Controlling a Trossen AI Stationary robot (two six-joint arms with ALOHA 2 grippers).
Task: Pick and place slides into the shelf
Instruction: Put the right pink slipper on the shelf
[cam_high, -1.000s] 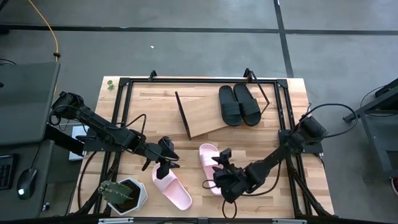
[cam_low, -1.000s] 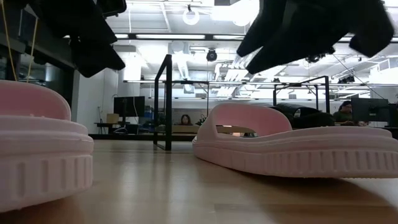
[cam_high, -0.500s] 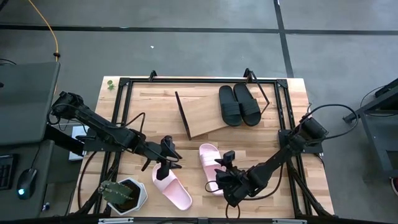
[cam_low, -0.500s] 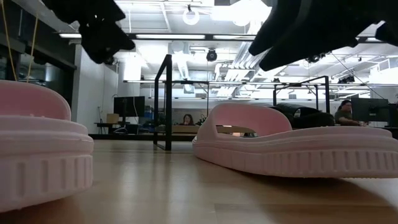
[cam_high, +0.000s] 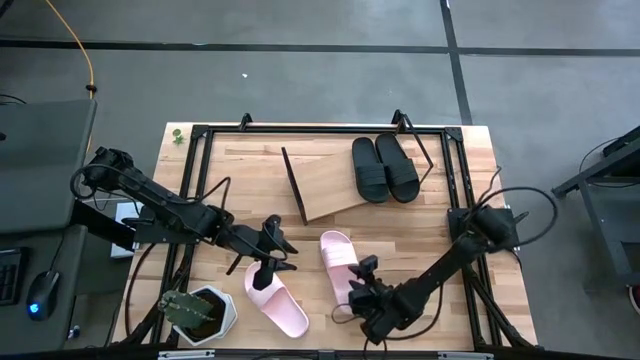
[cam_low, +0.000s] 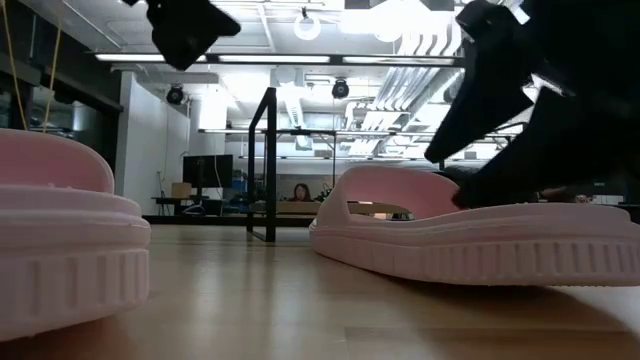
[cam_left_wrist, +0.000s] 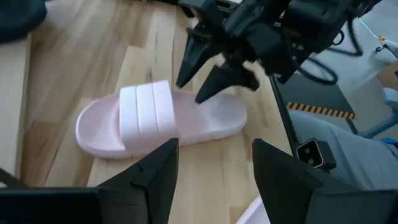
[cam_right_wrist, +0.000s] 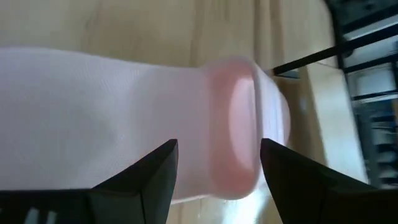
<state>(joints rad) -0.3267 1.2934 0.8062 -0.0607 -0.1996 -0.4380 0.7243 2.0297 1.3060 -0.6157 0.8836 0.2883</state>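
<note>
1. Two black slides (cam_high: 385, 168) are seen side by side on the slanted shelf (cam_high: 325, 185), at the far side of the worktop (cam_high: 470, 170).
2. Two pink slides are not yet put away. They lie flat on the worktop, in front of the shelf.
3. One pink slide (cam_high: 343, 268) is near the middle. The other pink slide (cam_high: 275, 298) is to its left, beside a small plant pot (cam_high: 197, 315).
4. The right gripper (cam_high: 362, 291) is held low at the heel end of the middle pink slide. Its fingers (cam_right_wrist: 140, 180) are about half open, and nothing is held in them. In the right wrist view the pink slide is seen close up between them.
5. The left gripper (cam_high: 268, 258) is held above the toe end of the left pink slide. Its fingers (cam_left_wrist: 155, 174) are about half open too, and nothing is held.
6. The step in hand looks like the pick of the middle pink slide by the right gripper.
7. For the next move, the right fingers should be brought down around the slide's edge or strap and then closed.
8. After that, the slide should be lifted and set on the bare part of the shelf, left of the black slides.
</note>
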